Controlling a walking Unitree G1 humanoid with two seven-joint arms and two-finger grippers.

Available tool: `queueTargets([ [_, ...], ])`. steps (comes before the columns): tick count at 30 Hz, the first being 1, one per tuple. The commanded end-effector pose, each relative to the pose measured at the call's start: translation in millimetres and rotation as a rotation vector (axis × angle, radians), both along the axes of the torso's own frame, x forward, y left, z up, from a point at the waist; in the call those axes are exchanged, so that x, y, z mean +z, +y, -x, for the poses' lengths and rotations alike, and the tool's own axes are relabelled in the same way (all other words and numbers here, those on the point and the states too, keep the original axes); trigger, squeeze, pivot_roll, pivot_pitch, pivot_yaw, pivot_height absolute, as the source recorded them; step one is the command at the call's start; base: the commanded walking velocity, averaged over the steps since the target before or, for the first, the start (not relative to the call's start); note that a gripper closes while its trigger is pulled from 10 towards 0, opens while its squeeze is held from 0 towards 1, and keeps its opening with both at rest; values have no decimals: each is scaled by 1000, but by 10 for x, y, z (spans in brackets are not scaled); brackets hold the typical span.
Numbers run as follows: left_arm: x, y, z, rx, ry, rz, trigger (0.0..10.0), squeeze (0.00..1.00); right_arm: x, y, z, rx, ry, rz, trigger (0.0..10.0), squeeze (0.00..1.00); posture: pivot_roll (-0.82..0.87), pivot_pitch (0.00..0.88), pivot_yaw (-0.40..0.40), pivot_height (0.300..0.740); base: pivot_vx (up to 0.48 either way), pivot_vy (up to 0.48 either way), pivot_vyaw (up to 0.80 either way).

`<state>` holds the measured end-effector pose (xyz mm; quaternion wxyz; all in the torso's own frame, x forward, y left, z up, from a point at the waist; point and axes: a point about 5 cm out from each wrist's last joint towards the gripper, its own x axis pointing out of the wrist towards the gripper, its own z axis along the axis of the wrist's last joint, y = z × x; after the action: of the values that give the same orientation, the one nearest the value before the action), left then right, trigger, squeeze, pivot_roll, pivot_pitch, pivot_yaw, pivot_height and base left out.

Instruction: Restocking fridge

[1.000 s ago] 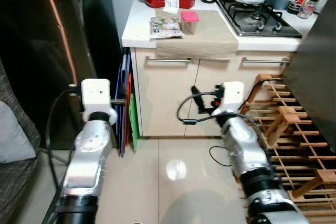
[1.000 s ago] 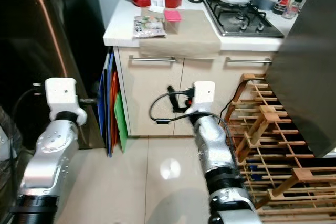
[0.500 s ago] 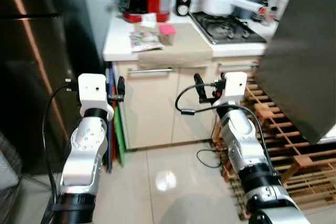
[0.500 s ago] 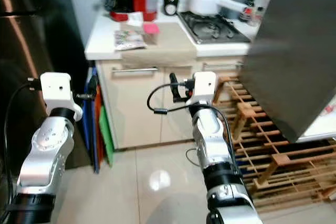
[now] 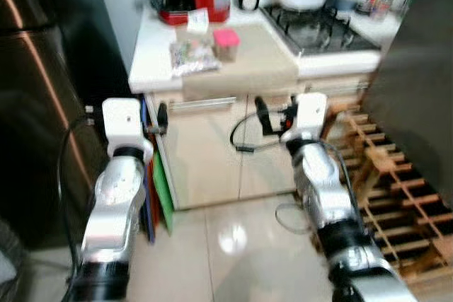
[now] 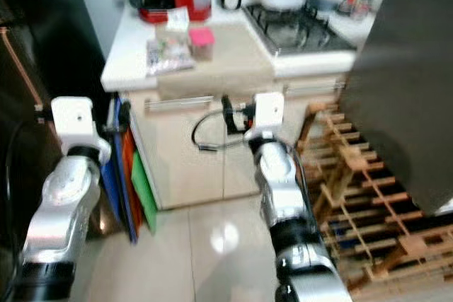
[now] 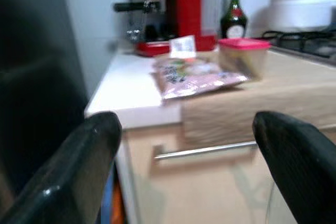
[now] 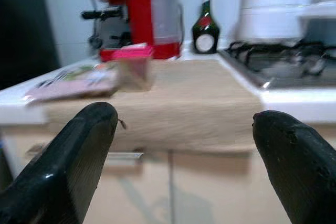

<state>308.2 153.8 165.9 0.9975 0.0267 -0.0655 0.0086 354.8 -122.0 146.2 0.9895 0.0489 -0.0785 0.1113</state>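
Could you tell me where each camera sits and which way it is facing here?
Left eye view: on the head, looking down at the counter; both silver arms show.
Right eye view: beside it, same scene, with the left gripper and right gripper raised.
Left wrist view: along open fingers toward the snack bag.
Right wrist view: along open fingers toward the stove.
Both wrist views share the pink-lidded tub and red coffee machine.

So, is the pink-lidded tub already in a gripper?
No, the tub sits on the counter beside the snack bag, beyond the left gripper.
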Motion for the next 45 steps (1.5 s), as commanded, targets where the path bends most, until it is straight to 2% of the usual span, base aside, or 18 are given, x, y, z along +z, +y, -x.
queueTargets([
  [1,59,69,-11,22,-19,-31,10000,0,47,118,3,40,-13,-7,10000,0,-61,0,10,740,480,0,644],
  [11,94,46,-19,7,-30,-42,10000,0,111,58,-3,-4,-39,-5,10000,0,-63,0,14,740,480,0,174],
  [14,107,53,-23,8,-34,-43,10000,0,220,78,0,-2,-86,-2,10000,0,-64,0,15,740,480,0,0],
  [17,124,48,-20,7,-44,-44,10000,0,426,128,5,10,-162,-11,10000,0,-64,0,14,740,480,0,0],
  [22,145,29,-15,-2,-58,-49,10000,0,616,114,10,-14,-235,-11,10000,0,-64,0,10,740,480,0,0],
  [23,156,9,-13,-17,-65,-45,10000,0,698,71,1,-49,-262,-12,10000,0,-64,0,9,740,480,0,0],
  [28,187,-72,-2,-78,-83,-16,10000,0,786,-6,-38,-94,-265,-17,10000,0,-67,0,10,740,480,0,0],
  [29,201,-97,0,-90,-89,-12,10000,0,760,-37,-67,-104,-226,-33,10000,0,-67,0,11,740,390,0,0],
  [30,212,-104,-1,-94,-95,-10,10000,0,708,-54,-81,-105,-180,-49,10000,1000,-66,0,10,740,0,0,0],
  [31,218,-86,-6,-80,-96,-10,10000,0,637,-68,-75,-101,-135,-57,10000,1000,-65,0,8,740,0,0,0],
  [39,189,-37,-6,-58,-80,3,10000,0,579,-68,0,-97,-115,-34,10000,1000,-68,0,10,740,0,0,0],
  [45,176,-60,-10,-74,-74,-5,10000,0,521,-106,-3,-106,-33,-66,10000,1000,-72,0,15,740,0,0,0],
])
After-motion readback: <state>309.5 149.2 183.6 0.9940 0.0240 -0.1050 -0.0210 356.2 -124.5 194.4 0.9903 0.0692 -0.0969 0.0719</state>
